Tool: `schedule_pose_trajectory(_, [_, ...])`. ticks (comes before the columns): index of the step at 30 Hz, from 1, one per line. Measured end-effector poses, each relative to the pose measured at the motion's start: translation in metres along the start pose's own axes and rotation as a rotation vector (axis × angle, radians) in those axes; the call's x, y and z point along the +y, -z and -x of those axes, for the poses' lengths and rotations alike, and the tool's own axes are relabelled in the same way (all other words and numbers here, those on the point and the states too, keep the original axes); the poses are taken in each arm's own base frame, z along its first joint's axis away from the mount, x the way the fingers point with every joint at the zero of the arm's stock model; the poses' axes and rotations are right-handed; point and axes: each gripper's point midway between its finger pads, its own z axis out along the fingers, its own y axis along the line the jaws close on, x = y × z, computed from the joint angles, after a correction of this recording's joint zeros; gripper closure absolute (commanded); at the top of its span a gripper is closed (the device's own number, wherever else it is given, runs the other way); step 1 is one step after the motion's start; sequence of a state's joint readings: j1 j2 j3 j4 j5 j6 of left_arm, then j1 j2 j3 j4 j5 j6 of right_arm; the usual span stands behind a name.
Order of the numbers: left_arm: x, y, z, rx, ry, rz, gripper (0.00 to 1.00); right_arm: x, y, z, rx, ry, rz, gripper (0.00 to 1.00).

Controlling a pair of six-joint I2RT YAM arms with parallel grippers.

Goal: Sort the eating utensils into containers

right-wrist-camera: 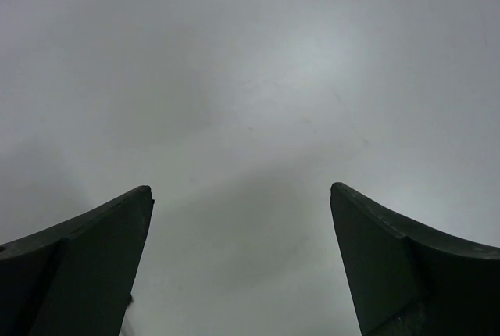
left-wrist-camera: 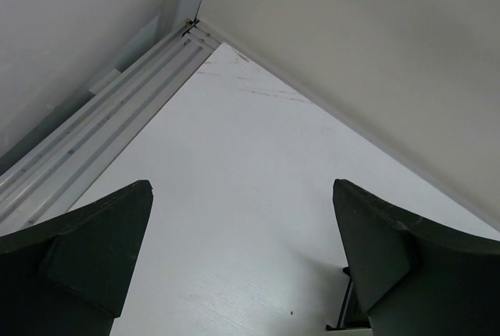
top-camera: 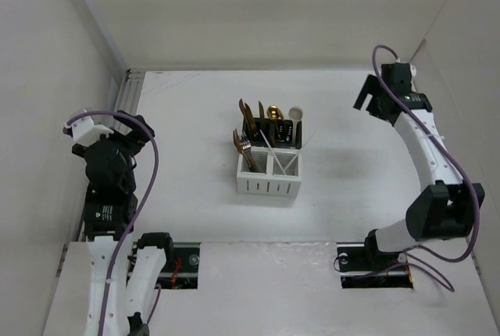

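Bins (top-camera: 268,185) are sitting mid-table (top-camera: 187,117) as one block, the white pair in front and the black pair (top-camera: 286,137) behind. Utensils are standing in them:
- Forks (top-camera: 244,146) are leaning out of the left white bin.
- Copper knives (top-camera: 250,117) and a gold spoon (top-camera: 273,112) are rising from the black pair.
- A cream spoon (top-camera: 295,115) is sticking up at the back right.

Left gripper (top-camera: 134,126) is hovering at the table's left side, well apart from the bins. In its wrist view the left gripper (left-wrist-camera: 242,258) is standing wide, with only bare table and the far corner showing between the fingers (left-wrist-camera: 94,250).

Right gripper (top-camera: 366,98) is hovering at the far right, also well apart from the bins. Its wrist view shows the right gripper (right-wrist-camera: 242,258) spread wide over plain tabletop, holding nothing.
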State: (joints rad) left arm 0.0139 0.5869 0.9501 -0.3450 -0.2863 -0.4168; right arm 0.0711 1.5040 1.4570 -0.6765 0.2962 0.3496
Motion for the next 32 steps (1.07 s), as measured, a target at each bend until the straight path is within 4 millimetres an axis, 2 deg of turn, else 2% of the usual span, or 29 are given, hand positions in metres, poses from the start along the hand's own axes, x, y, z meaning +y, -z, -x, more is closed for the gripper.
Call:
schedule_pose_trajectory(2, [0.003, -0.003, -0.007, 0.013, -0.011, 0.007, 0.0, -0.033, 0.003, -0.022, 0.056, -0.049, -0.055, 0.0])
schedule_pose_trajectory(4, [0.007, -0.007, -0.017, 0.034, -0.028, 0.018, 0.0, -0.054, 0.013, -0.025, 0.056, -0.095, -0.091, 0.0])
schedule_pose_trajectory(5, [0.009, -0.008, -0.022, 0.045, -0.034, 0.024, 0.0, -0.058, 0.018, -0.02, 0.04, -0.109, -0.096, 0.0])
schedule_pose_trajectory(8, [0.014, -0.013, -0.034, 0.07, -0.053, 0.037, 0.0, -0.057, 0.03, -0.008, 0.008, -0.119, -0.084, 0.0])
schedule_pose_trajectory(11, [0.018, -0.016, -0.044, 0.091, -0.066, 0.047, 0.0, -0.054, 0.032, 0.0, 0.001, -0.116, -0.084, 0.0])
schedule_pose_trajectory(17, [0.019, -0.02, -0.049, 0.1, -0.074, 0.051, 0.0, -0.06, 0.027, -0.01, 0.044, -0.092, -0.119, 0.0])
schedule_pose_trajectory(32, [0.019, -0.022, -0.049, 0.098, -0.077, 0.051, 0.0, -0.058, 0.026, -0.011, 0.044, -0.074, -0.102, 0.0])
